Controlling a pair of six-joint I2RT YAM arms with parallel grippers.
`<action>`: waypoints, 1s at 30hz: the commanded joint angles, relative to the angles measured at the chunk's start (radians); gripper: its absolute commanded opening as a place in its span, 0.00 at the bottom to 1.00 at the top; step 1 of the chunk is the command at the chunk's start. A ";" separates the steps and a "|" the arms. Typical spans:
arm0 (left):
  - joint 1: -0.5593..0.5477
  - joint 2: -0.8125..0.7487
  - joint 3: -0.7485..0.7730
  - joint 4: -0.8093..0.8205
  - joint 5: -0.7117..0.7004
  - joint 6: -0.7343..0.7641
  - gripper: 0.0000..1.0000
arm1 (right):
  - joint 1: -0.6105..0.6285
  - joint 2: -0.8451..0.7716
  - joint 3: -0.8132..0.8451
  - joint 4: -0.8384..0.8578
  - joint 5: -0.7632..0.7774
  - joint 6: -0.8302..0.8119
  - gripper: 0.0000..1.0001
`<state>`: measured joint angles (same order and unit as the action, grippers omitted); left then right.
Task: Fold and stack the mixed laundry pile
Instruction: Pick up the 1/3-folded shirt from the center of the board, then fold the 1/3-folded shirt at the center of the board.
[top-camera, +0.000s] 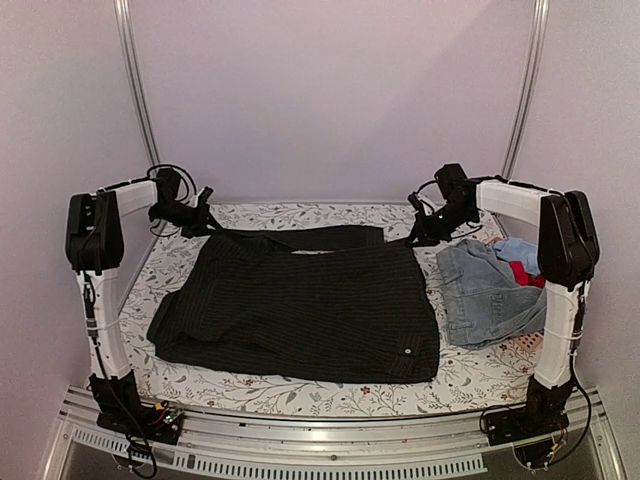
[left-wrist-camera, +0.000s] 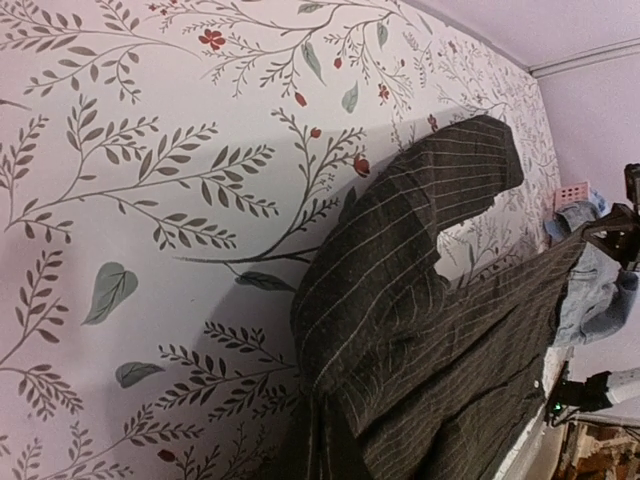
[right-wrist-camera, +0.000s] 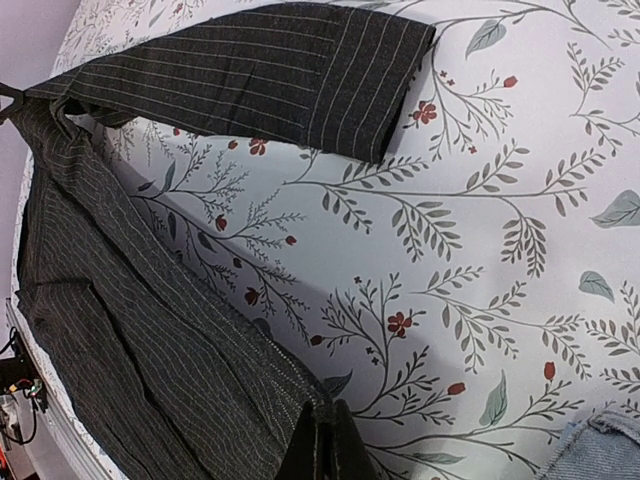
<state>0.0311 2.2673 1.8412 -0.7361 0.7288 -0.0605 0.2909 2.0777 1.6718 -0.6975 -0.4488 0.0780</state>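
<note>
The black pinstriped shirt (top-camera: 300, 300) lies spread across the middle of the floral cloth, and its far edge is lifted at both corners. My left gripper (top-camera: 205, 217) is shut on the far left corner; in the left wrist view the dark cloth (left-wrist-camera: 420, 300) bunches at the tips of the fingers. My right gripper (top-camera: 425, 230) is shut on the far right corner, its fingers (right-wrist-camera: 322, 450) pinching the shirt's edge (right-wrist-camera: 150, 330). One sleeve (right-wrist-camera: 260, 75) lies flat behind. The remaining pile sits at the right: faded denim (top-camera: 490, 290), a red garment (top-camera: 522, 272) and a pale blue one (top-camera: 517, 250).
The floral table cover (top-camera: 300, 395) shows round the shirt. A pink slatted basket (top-camera: 530, 347) peeks out under the denim at the right edge. White walls and frame posts close in the back and both sides.
</note>
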 joint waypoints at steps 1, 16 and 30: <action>0.003 -0.099 -0.077 0.044 0.015 0.008 0.00 | -0.008 -0.076 -0.088 0.043 -0.036 -0.022 0.00; 0.000 -0.395 -0.444 0.045 -0.024 -0.020 0.02 | -0.007 -0.258 -0.312 0.095 -0.092 -0.039 0.00; -0.003 -0.516 -0.710 0.072 -0.094 -0.081 0.05 | 0.016 -0.338 -0.492 0.121 -0.135 -0.027 0.00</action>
<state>0.0311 1.7767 1.1667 -0.6842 0.6678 -0.1249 0.2947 1.7935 1.2144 -0.5961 -0.5610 0.0521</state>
